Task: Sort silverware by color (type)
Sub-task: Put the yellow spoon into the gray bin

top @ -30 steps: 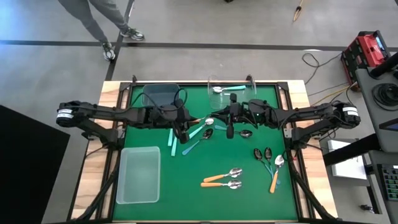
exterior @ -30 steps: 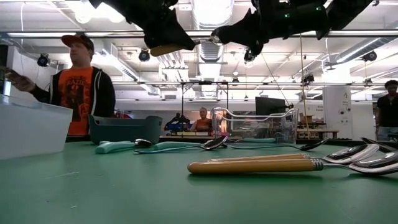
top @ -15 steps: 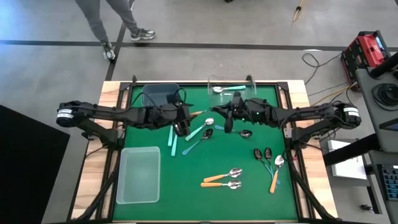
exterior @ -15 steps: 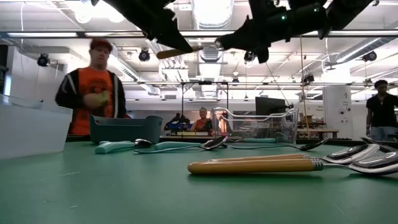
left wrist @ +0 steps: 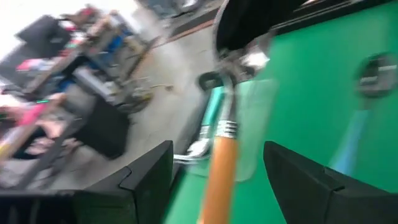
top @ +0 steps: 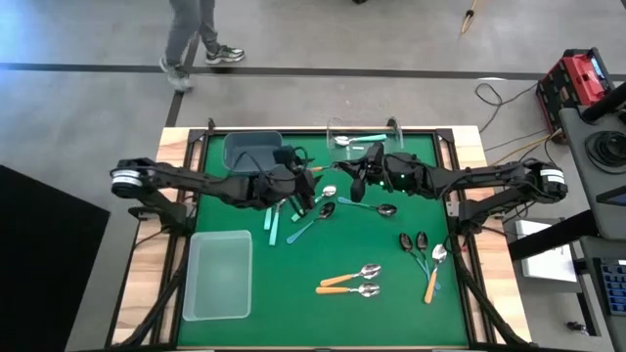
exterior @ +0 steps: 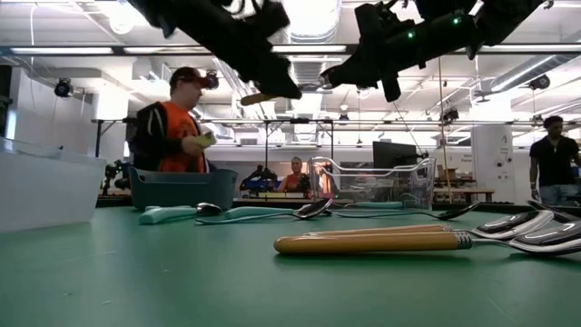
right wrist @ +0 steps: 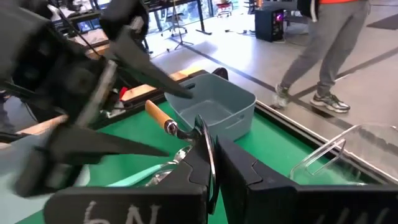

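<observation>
While the right gripper [top: 344,171] clamps the silver bowl, the orange-handled spoon [top: 328,173] hangs mid-air over the green mat [top: 391,284], long axis left-right, smooth handle pointing left between the left gripper's [top: 305,183] now-released fingers. Earlier they pinched that handle. Other spoons lie flat; grey bin [top: 249,150] far left.
</observation>
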